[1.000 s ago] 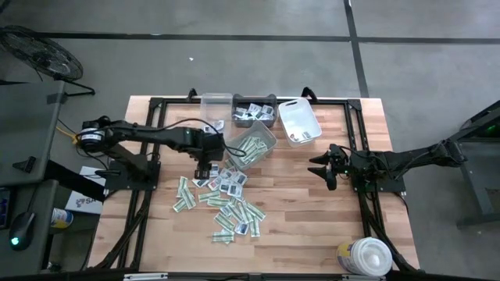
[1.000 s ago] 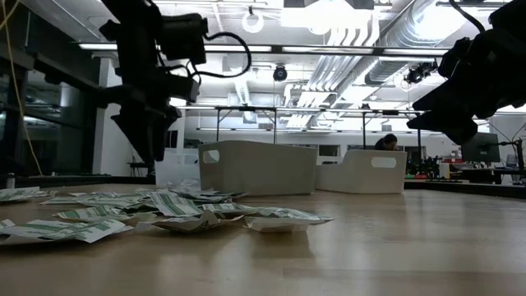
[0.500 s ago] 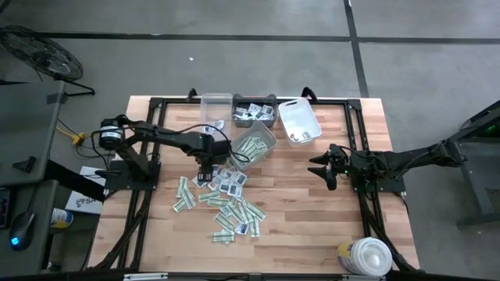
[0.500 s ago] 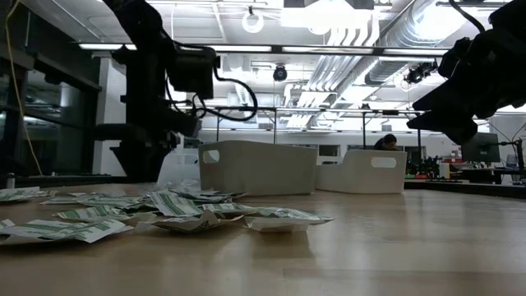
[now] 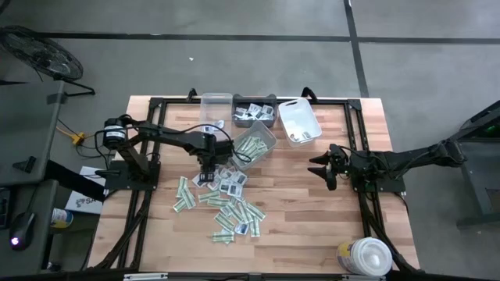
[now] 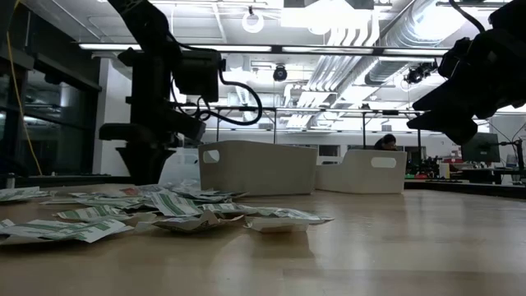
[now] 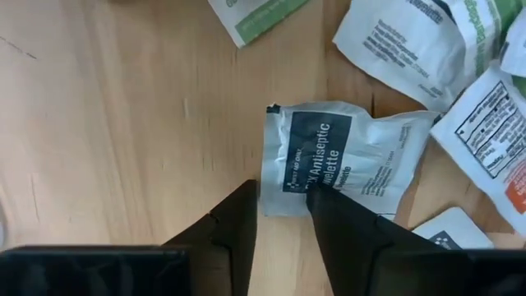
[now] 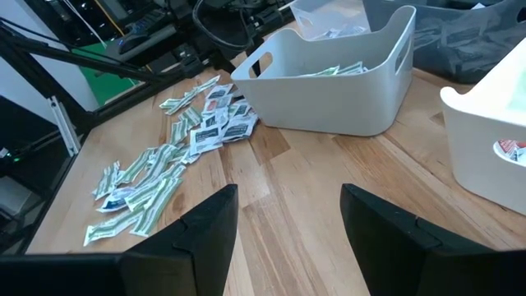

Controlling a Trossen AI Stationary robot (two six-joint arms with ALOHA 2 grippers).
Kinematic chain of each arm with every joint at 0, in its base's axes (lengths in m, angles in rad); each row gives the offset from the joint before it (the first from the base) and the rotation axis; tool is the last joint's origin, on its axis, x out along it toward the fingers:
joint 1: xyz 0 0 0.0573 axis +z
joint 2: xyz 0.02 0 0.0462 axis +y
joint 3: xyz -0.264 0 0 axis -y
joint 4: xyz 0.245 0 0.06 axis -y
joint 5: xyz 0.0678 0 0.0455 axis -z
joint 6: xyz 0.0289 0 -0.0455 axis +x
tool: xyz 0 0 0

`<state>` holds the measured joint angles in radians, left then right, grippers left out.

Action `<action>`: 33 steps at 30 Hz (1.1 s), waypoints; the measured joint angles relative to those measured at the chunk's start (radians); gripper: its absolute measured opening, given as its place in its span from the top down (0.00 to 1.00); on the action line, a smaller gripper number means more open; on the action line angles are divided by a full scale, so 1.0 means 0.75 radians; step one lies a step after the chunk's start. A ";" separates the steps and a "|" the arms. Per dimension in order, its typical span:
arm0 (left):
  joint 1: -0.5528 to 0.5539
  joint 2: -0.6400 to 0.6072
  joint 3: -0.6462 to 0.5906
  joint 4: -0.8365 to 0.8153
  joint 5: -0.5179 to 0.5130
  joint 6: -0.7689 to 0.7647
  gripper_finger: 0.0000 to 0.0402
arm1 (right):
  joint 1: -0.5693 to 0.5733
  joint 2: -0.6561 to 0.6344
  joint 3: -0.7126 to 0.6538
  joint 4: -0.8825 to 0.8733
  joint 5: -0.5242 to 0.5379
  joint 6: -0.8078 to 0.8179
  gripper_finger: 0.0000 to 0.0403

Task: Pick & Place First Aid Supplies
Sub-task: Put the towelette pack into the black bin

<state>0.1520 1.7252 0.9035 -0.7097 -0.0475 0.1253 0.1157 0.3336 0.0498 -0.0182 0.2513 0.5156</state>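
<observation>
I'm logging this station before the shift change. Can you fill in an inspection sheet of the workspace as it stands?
Surface: wooden table, bare at right.
Job's things: packet pile loose left of centre; antiseptic towelette packet at the left fingertips.
Clutter: four bins at the far edge, white bin among them; round tub at the near right corner.
Grippers: left gripper down over the pile's edge, fingers straddling the towelette's edge; right gripper open, waiting at right.
Cables: black cable looping off the left arm.
Surroundings: person far behind.

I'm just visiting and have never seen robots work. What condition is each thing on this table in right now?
Left tool: down at the pile's edge, fingers astride the antiseptic towelette packet's edge.
Antiseptic towelette packet: sealed, flat on the wood.
Packets pile: loose, scattered.
Right tool: open, empty, raised.
Tilted bin: holds green-striped packets.
White bin: upright.
</observation>
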 joint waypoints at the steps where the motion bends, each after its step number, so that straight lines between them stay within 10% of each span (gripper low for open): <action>1: 0.000 0.000 0.000 0.001 0.000 -0.008 0.72 | 0.000 0.000 0.001 0.000 0.000 0.000 0.48; 19: -0.001 0.002 -0.002 -0.023 0.021 -0.082 0.99 | 0.000 0.000 0.000 0.000 0.000 0.000 0.48; 33: -0.003 -0.125 0.181 -0.354 0.265 -0.080 1.00 | 0.000 -0.001 0.000 -0.010 0.001 0.000 0.48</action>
<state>0.1501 1.6313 1.0395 -0.9753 0.1512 0.0650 0.1157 0.3328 0.0498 -0.0255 0.2522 0.5155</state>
